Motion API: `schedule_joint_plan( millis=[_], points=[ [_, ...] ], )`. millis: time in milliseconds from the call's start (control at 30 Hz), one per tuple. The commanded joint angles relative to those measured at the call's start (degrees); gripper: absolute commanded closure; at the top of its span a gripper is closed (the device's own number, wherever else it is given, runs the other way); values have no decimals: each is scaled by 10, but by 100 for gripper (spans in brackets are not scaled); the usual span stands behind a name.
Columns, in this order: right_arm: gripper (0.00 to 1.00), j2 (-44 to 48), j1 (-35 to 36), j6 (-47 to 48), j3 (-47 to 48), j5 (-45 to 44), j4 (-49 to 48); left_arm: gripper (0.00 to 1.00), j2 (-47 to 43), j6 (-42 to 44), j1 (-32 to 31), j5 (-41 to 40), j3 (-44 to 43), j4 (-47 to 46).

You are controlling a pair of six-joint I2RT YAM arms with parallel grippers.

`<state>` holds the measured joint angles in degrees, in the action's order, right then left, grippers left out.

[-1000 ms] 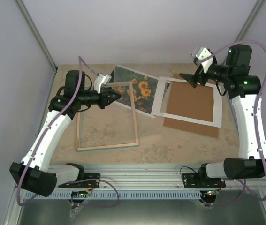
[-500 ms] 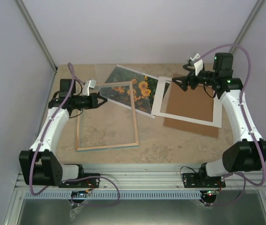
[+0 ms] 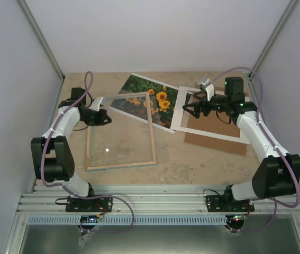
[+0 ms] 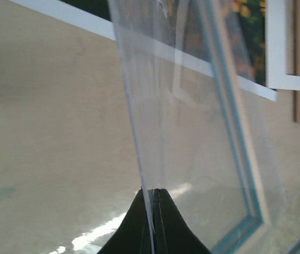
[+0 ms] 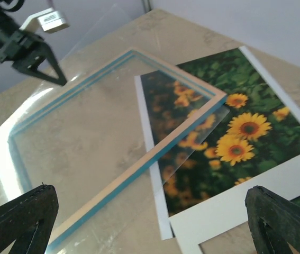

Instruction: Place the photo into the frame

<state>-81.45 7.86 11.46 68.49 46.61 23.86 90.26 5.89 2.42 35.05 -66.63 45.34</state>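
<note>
- Left fingers (image 4: 163,222): pressed together on the edge of the clear pane (image 4: 192,132), near the left edge of the surface (image 3: 192,164). The pane slants down from them and looks to be lifted off the frame. Whether its other edge rests on anything cannot be told.
- Right fingers (image 5: 17,222): spread wide with nothing between them. They hover over the left border of the white mat (image 3: 213,133), towards the far right of the surface.
- Frame (image 3: 153,132): lies flat on the left half of the surface, light wood showing from above and a blue edge in the right wrist view. Its far right corner overlaps the photo.
- White mat: rests on the brown backing board (image 3: 216,144) on the right half, and its left border touches the photo's right end.
- Photo (image 3: 163,99): orange-yellow flowers on green with a thin white margin. It lies flat and askew at the far middle of the surface, between frame and mat, and is not yet in the frame.
- Handling, photo (judged): light, thin and flexible, with a glossy face that would slip and smudge, and it would crease if pinched hard. The free far white margin looks the best hold, since the near corner is pinned under the frame.
- Handling, pane (judged): stiff, slick, and easily scratched or cracked.
- Writing: no brand, label or text is legible.
</note>
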Motion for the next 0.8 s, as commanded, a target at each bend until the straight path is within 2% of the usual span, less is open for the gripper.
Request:
schedule_joint_plan(
  millis=[0,100,300,767],
  points=[
    [2,12,20,-27,-28,-4,-43,100,43,49,43,-46,-40,2],
    [2,9,29,-35,-44,-6,-56,100,80,68,70,-39,-55,2],
    [2,-8,44,-52,-54,-4,-75,100,136,79,75,-36,-68,-14],
    [2,-7,51,-51,-60,-6,-73,100,176,117,79,-100,-97,-11]
  ],
)
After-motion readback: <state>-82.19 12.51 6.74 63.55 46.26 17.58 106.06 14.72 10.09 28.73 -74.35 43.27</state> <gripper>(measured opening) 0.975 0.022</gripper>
